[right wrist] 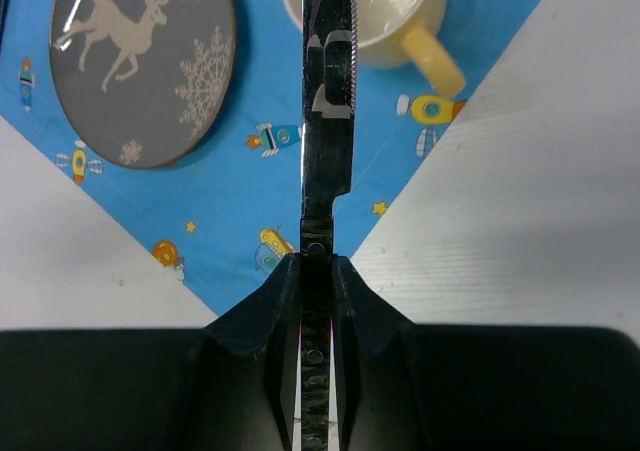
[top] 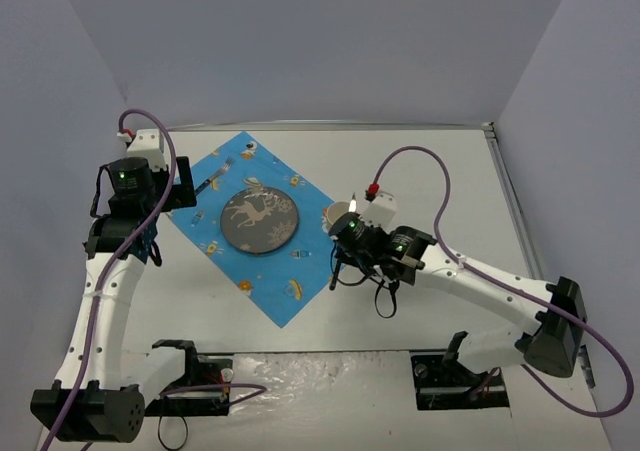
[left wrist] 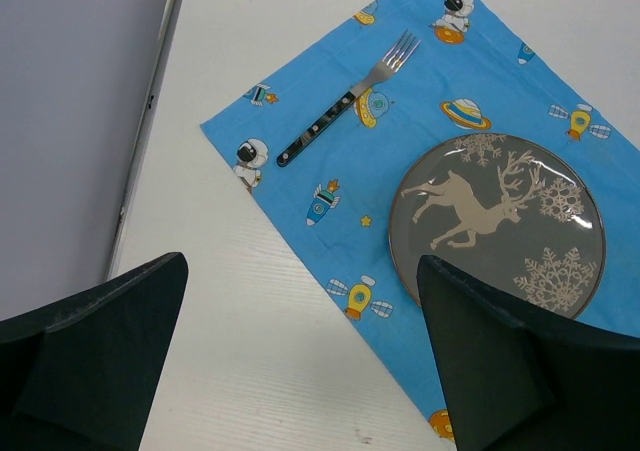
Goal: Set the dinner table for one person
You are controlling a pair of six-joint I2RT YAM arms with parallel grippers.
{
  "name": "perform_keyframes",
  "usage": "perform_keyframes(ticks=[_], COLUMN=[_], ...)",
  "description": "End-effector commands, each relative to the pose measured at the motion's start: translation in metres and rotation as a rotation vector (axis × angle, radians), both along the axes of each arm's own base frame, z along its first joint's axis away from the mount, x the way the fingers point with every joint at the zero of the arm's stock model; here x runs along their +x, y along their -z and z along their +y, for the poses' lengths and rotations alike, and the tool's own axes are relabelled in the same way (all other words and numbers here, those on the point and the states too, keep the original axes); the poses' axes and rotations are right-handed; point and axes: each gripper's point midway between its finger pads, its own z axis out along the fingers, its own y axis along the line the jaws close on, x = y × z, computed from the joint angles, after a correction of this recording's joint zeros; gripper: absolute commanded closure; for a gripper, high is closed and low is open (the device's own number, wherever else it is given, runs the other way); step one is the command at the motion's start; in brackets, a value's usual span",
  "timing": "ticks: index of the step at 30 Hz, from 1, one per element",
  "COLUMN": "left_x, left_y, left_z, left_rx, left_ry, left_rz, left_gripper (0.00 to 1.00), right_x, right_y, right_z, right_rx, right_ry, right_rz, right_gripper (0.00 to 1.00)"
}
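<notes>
Bench [top: 430, 171] is seen as a white rectangular top beneath both arms, closed in by grey walls at the back and sides. A blue cloth [top: 290, 281] printed with astronauts and rockets is laid on it at an angle, left of centre. The left arm [top: 100, 291] is held at the cloth's left corner, and the left jaws are spread wide above bare white surface, with nothing between them. The right arm [top: 490, 286] is reached in to the cloth's right corner, and the right jaws are closed narrowly on the handle of a knife [right wrist: 328, 121], whose blade is turned flat side to the wrist camera and pointed over the cloth towards a mug [right wrist: 390, 11]. A grey plate [top: 259, 223] with a reindeer is set in the cloth's middle. The cream mug is stood at the cloth's corner, beside the plate. A fork [left wrist: 345, 101] is laid flat on the cloth at the plate's other side, apart from it.
</notes>
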Motion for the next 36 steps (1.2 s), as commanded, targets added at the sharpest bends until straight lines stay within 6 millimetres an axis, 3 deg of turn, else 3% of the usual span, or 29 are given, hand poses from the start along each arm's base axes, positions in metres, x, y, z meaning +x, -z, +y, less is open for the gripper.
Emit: perform_keyframes(ticks=[1,7,14,26,36], left_x=[0.004,0.004,0.003,0.002,0.001], left_y=[-0.025,-0.023,-0.022,-0.022,-0.023], left_z=[0.004,0.006,0.007,0.008,0.009], left_rx=[0.008,0.012,0.018,0.020,0.023], left_ry=[-0.022,-0.030,-0.039,-0.042,-0.043], left_rz=[-0.102,-0.097,-0.095,-0.092,-0.095], left_gripper=[0.03,0.03,0.03,0.03,0.03], right_x=[0.007,0.007,0.015,0.039,0.052], right_y=[-0.005,0.027,0.055,0.088,0.113], right_z=[0.032,0.064,0.085,0.103,0.102], right_rx=[0.031,0.012,0.010,0.062,0.076], right_ry=[0.075,0.085,0.142,0.265,0.344], right_rz=[-0.043,0.029,0.079,0.165,0.220], right_gripper=[1.00,1.00,1.00,1.00,1.00])
